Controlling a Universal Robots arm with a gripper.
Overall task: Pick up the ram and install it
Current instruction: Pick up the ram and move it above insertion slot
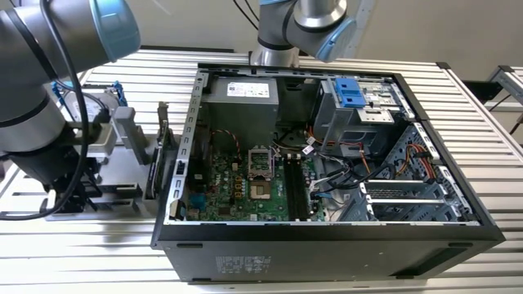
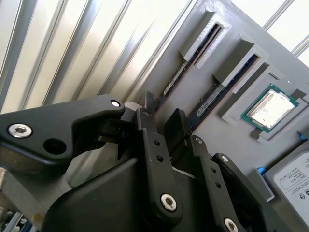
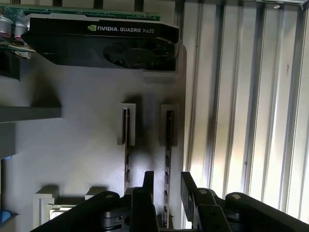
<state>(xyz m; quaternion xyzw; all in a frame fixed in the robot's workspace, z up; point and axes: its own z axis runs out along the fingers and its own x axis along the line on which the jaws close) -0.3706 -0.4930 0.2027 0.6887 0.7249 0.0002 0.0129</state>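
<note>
Arm (image 1: 33,92) is bending down at the exterior view's left, over the grey holder (image 1: 122,153) beside the open case (image 1: 327,245). Gripper (image 3: 166,182) is hovering low over the holder's face with its jaws parted to a narrow gap. Fingers (image 3: 147,186) are straddling the ram (image 3: 168,145), one on each side. A sliver of space is showing on both sides, so they are not clamping.

Ram is standing on edge in the holder's slot nearest the table (image 3: 251,121). It is a thin, flat, dark stick. A second stick (image 3: 126,145) is sitting in the parallel slot just beside it, outside the fingers.

Fingers are showing matte black and blocky, with silver screw heads. Holder is showing a finely grained surface, with raised rectangular collars at the slot ends. Table is showing ribbed, bright metal slats. A card (image 3: 101,46), with a black shroud, round fan and green board edge, is sitting on the holder beyond the slots. In the second wrist view, a square CPU (image 2: 270,108) with a shiny lid and green rim is lying in a recess.
</note>
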